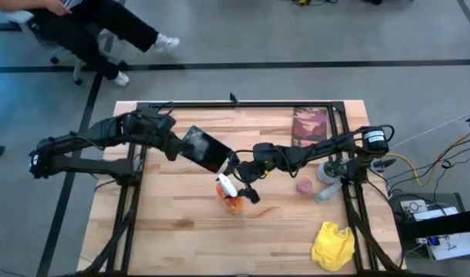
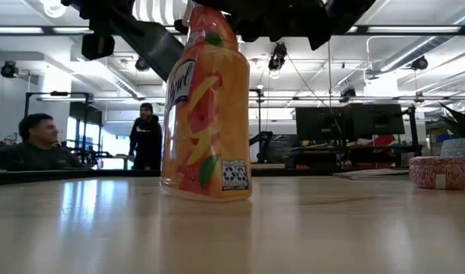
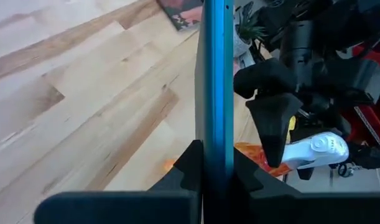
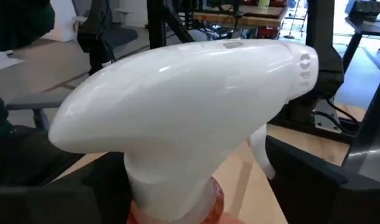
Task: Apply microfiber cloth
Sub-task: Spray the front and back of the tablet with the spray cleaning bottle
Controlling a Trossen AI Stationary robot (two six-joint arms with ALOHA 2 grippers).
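The yellow microfiber cloth point(image 1: 332, 245) lies crumpled on the table near its front right corner, far from both grippers. My left gripper point(image 1: 175, 143) is shut on a black tablet point(image 1: 206, 148) held above the table's middle. The orange spray bottle point(image 2: 207, 114) with a white trigger head point(image 4: 177, 93) stands upright on its base on the wood. My right gripper point(image 1: 242, 183) stands open around the bottle's neck, one finger on each side. Bare wood shows between one finger point(image 4: 314, 177) and the neck. My left gripper pinches the tablet's thin edge point(image 3: 214, 149) between its two fingers, at the end toward the table's left. The fingers come roughly level from the left. The tablet is lifted clear of the table and tilted, and its blue-lit edge runs away from the fingers.
A dark red book point(image 1: 310, 127) lies at the back right. A pink patterned jar point(image 1: 304, 185) and a grey jar point(image 1: 327, 171) stand right of the bottle. People sit and stand beyond the table point(image 2: 34, 141). Bare wood lies along the front left.
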